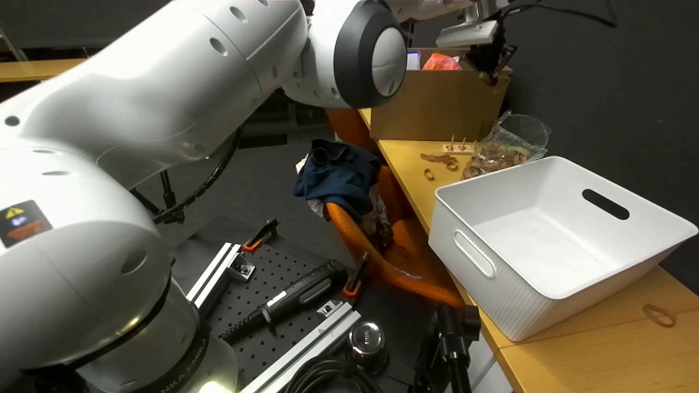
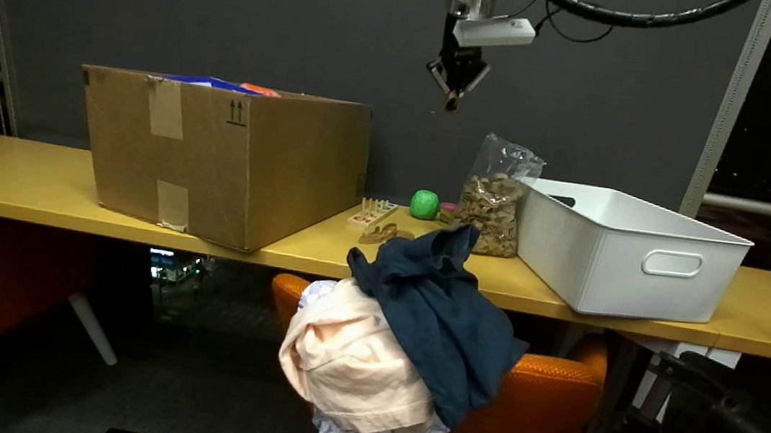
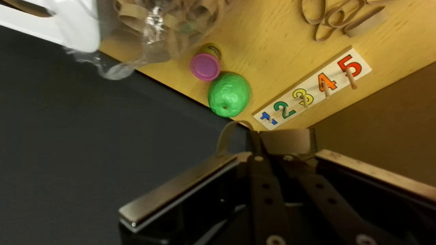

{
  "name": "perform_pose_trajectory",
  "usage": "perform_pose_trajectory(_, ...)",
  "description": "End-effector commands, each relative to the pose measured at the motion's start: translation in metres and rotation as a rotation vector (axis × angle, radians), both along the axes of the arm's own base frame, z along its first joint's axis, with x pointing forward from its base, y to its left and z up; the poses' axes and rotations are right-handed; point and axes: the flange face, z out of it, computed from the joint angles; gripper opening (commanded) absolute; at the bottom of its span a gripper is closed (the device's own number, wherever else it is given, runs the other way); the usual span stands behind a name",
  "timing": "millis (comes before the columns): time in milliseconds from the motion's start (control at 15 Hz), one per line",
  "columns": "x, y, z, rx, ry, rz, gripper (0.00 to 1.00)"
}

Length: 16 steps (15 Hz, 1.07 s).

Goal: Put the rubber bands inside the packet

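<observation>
Closest to us, across the bottom of the wrist view, sits the Robotiq gripper (image 3: 260,143), its tips brought together on a tan rubber band (image 3: 222,141) whose loop pokes out left of them. More loose bands (image 3: 366,22) lie at the upper right. Just right of centre in an exterior view, the clear plastic packet (image 2: 504,159) stands upright, partly full of bands, beside the white tub (image 2: 639,282); whether they touch we cannot tell. We expect the held band to be light, soft, springy and hard to harm, so a pinch across its flat strip should serve. The packet's thin film looks slick and floppy; should it need steadying, we would grip its filled lower part.
</observation>
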Motion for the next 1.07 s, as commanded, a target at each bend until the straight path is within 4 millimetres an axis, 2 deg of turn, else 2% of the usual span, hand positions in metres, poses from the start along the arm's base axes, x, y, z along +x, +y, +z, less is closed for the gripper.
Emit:
perform_pose_trajectory(0,-0.025,-0.017,0.044,0.002,0.078,-0.095,0.00)
perform_pose_trajectory(200,-0.040,-0.026,0.053,0.025,0.152,-0.157,0.00)
perform_pose_trajectory(400,-0.053,-0.038,0.045,0.056,0.219,-0.235,0.00)
perform_pose_trajectory(533,-0.058,-0.050,0.031,0.071,0.248,-0.288,0.00)
perform_pose_trajectory(800,-0.066,-0.092,0.004,0.076,0.244,-0.373,0.00)
perform_pose_trajectory(1000,-0.070,-0.117,-0.033,0.087,0.271,-0.403,0.00)
